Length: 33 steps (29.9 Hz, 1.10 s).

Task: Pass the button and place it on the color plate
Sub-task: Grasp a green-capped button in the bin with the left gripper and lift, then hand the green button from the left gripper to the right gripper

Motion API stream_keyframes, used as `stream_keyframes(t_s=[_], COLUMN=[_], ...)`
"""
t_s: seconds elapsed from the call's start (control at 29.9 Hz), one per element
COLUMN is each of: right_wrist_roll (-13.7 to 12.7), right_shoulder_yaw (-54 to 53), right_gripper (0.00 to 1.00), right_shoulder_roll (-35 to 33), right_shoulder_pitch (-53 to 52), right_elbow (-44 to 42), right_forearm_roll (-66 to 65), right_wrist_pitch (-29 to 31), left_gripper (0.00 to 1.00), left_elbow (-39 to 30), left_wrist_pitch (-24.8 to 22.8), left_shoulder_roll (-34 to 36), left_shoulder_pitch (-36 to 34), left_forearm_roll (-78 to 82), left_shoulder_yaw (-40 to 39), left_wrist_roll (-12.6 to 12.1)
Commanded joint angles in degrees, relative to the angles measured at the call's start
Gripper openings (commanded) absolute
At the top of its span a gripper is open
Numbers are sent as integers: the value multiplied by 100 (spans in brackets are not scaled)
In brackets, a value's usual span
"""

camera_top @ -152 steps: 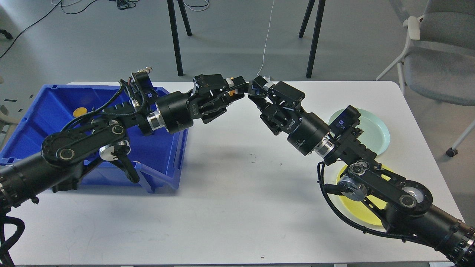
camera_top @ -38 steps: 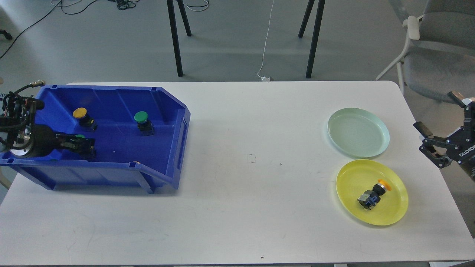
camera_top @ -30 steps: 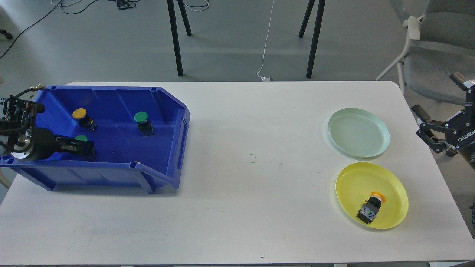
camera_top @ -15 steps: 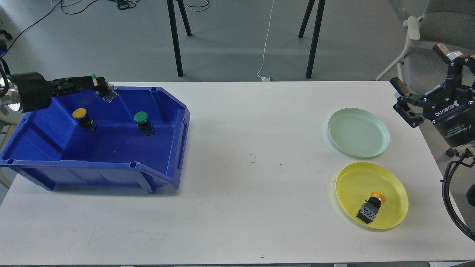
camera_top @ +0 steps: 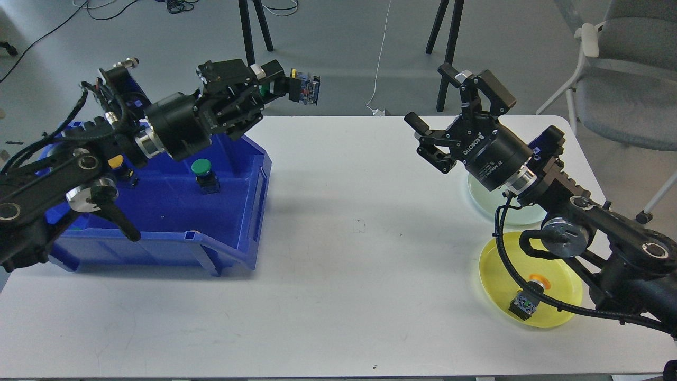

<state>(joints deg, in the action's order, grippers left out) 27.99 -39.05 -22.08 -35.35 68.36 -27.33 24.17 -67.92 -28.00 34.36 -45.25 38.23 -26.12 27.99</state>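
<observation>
My left gripper [camera_top: 275, 87] is shut on a green-capped button [camera_top: 299, 88] and holds it high above the table's far edge, its dark base pointing right. My right gripper [camera_top: 441, 103] is open and empty, raised over the table right of centre, facing the button with a wide gap between them. The yellow plate [camera_top: 500, 270] at the front right holds an orange-capped button [camera_top: 529, 296]. The pale green plate [camera_top: 476, 198] behind it is mostly hidden by my right arm.
A blue bin [camera_top: 227, 222] stands at the left with a green button [camera_top: 202, 173] and a yellow button [camera_top: 113, 163] partly hidden by my left arm. A grey chair [camera_top: 624, 69] stands beyond the table's right corner. Stand legs rise behind the table.
My left gripper lifted a green button out of the bin and carried it right, toward the centre. My right gripper swung in from the right edge, open, toward it.
</observation>
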Motion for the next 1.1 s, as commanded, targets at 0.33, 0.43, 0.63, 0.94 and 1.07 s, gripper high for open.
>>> stream_keyframes(t_s=[0.33,0.43,0.63,0.94,1.07], right_wrist_roll=[1,1,1,1,1], right_shoulder_yaw=[310,310,468,626,617], right_gripper=[99,99,99,99,98], right_shoulder_roll=[951,960,951,951,969], right_shoulder_pitch=[-68,-68,-60,-51,-51], right_elbow=[-324,-324,-324,-297,-306], right_forearm_roll=[-18,-18,-27,-27,-18], right_wrist_pitch=[0,0,0,44,44], left_gripper=[13,13,13,13,13], left_elbow=[112,112,112,209,209], left_wrist_pitch=[49,49,66,93,93], left_shoulder_roll=[-623,-676,-703,-799,-799], left_shoulder_pitch=[376,403,403,403,403], left_forearm_roll=[26,26,26,26,26], left_shoulder_yaw=[63,63,55,63,63], left_wrist_roll=[1,1,1,1,1])
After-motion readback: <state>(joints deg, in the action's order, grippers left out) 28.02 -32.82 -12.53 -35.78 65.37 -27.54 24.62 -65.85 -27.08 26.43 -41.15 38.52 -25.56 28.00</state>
